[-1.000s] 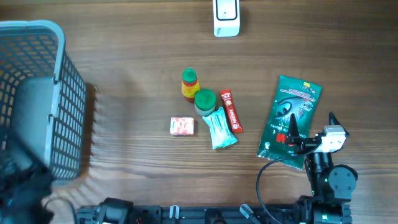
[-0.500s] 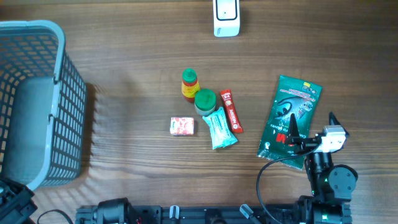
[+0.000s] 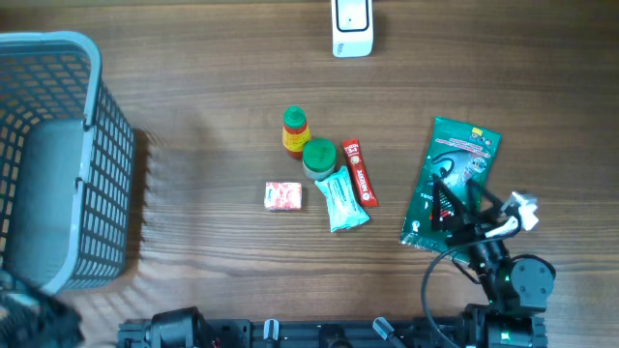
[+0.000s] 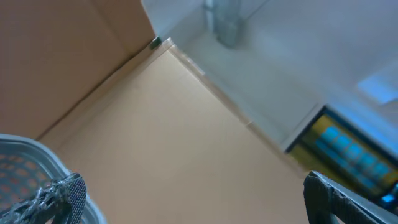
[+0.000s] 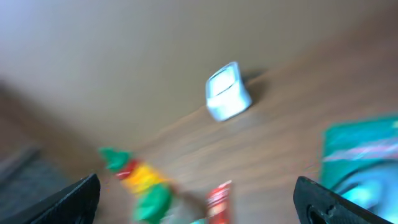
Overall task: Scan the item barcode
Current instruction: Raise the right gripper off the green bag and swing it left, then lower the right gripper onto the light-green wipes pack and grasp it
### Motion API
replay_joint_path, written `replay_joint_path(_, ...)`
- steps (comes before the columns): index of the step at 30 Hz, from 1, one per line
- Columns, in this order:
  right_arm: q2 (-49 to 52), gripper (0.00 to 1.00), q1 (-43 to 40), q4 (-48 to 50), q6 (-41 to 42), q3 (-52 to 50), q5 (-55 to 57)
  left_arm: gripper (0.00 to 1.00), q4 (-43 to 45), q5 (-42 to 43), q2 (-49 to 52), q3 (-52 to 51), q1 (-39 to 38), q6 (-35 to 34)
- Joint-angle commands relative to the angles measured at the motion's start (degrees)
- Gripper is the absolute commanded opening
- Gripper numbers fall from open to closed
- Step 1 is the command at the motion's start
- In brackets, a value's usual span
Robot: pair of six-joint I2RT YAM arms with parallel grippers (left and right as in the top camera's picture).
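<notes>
Right claw spread wide, above green packet

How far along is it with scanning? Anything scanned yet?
Nothing looks done: the white scanner stands alone at the far edge, and every item lies on the table. In hand: the right hand, open, hovers over the green packet, gripping nothing. Remaining: grasp an item, carry it to the scanner, show its barcode.

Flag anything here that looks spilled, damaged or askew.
Nothing looks spilled or damaged. The red bar, the turquoise packet and the large green foil pouch lie flat but tilted on the brown wooden table, the pouch near its right side.
</notes>
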Motion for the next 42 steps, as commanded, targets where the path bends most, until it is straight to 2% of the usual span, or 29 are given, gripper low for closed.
replay_joint_path(1,0.74,1.0,0.2,1.9,28.11,0.07,-12.22,1.0,0.13,1.31,-7.5,-3.74,0.26,-6.51)
replay_joint_path(2,0.74,1.0,0.2,5.2,28.85,0.07,-14.12,1.0,0.13,1.29,-9.05,-4.74,0.22,-7.45)
replay_joint_path(4,0.74,0.99,0.2,15.87,24.7,0.31,-18.4,1.0,0.5,1.22,-9.14,-5.38,-0.66,-8.52)
replay_joint_path(6,0.83,0.99,0.2,17.35,23.69,2.62,-19.34,1.0,2.64,0.63,-9.03,-6.71,-2.49,-10.12)
replay_joint_path(8,1.36,0.99,0.2,9.9,21.68,6.88,-16.61,1.0,3.17,0.66,-9.03,-7.37,-3.8,-10.86)
replay_joint_path(11,4.79,0.99,0.2,-10.43,11.08,17.62,-8.7,1.0,2.99,0.52,-9.07,-7.63,-4.79,-10.91)
replay_joint_path(14,11.23,0.99,0.2,-24.33,2.58,28.83,-0.68,1.0,2.95,0.55,-9.25,-7.63,-4.79,-10.88)
replay_joint_path(18,26.25,0.99,0.2,-35.01,-2.73,45.59,3.17,1.0,2.01,0.57,-9.25,-7.63,-4.79,-10.93)
replay_joint_path(22,40.06,1.0,0.33,-45.77,-3.91,55.76,3.5,1.0,0.98,0.52,-9.25,-7.63,-4.79,-10.91)
replay_joint_path(24,46.34,1.0,0.46,-49.64,-4.07,57.88,3.06,1.0,0.72,-0.15,-9.25,-7.63,-4.79,-10.91)
replay_joint_path(30,62.36,1.0,0.46,-49.4,-3.61,57.86,1.75,1.0,-0.11,-2.27,-9.25,-7.63,-4.79,-10.91)
replay_joint_path(35,74.97,1.0,0.46,-49.18,-7.43,57.86,1.66,1.0,-0.85,-2.25,-9.25,-7.63,-4.76,-10.91)
replay_joint_path(42,82.58,1.0,0.55,-47.84,-9.2,57.88,4.31,1.0,-9.81,-2.25,-9.25,-7.63,-4.76,-10.91)
